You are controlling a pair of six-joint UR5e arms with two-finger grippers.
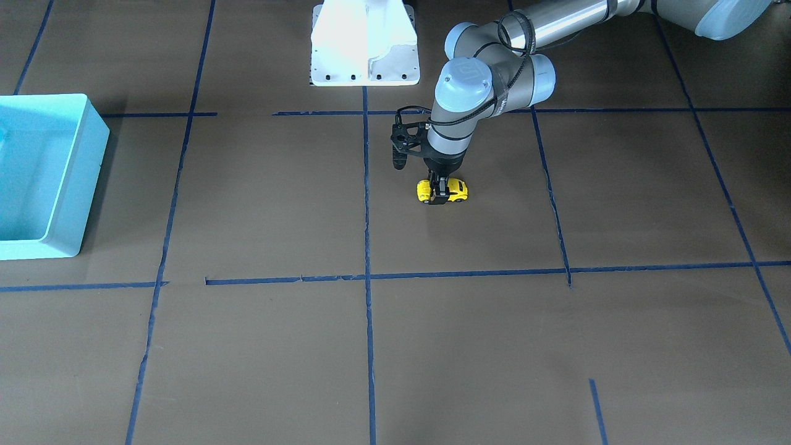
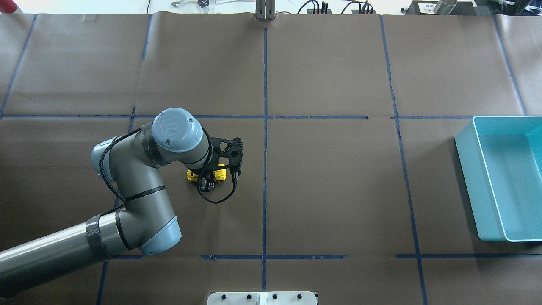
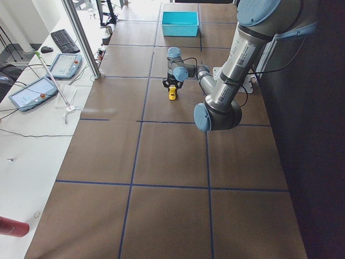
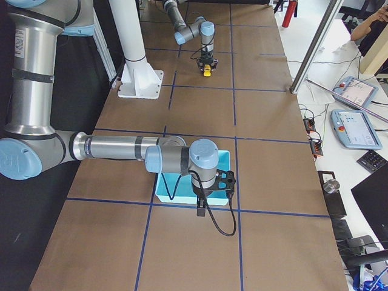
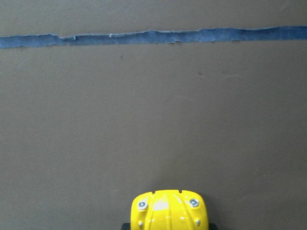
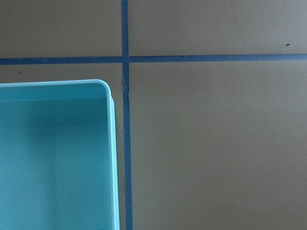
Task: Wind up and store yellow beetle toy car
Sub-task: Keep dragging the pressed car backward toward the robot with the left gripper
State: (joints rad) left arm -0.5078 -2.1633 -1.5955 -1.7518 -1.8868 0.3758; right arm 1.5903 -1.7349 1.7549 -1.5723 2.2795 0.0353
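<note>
The yellow beetle toy car (image 1: 456, 189) stands on its wheels on the brown table, just to the robot's left of the centre tape line. It also shows in the overhead view (image 2: 219, 173) and at the bottom edge of the left wrist view (image 5: 169, 212). My left gripper (image 1: 440, 193) points straight down, with its fingers closed against the car's sides at its middle. The turquoise bin (image 2: 465, 178) stands at the table's far right end. My right gripper (image 4: 206, 203) shows only in the exterior right view, hanging over the bin's edge. I cannot tell whether it is open or shut.
Blue tape lines divide the brown table into squares. The white robot base plate (image 1: 364, 62) stands at the table's edge by the robot. The right wrist view shows one empty corner of the bin (image 6: 113, 143) and the tape lines beside it.
</note>
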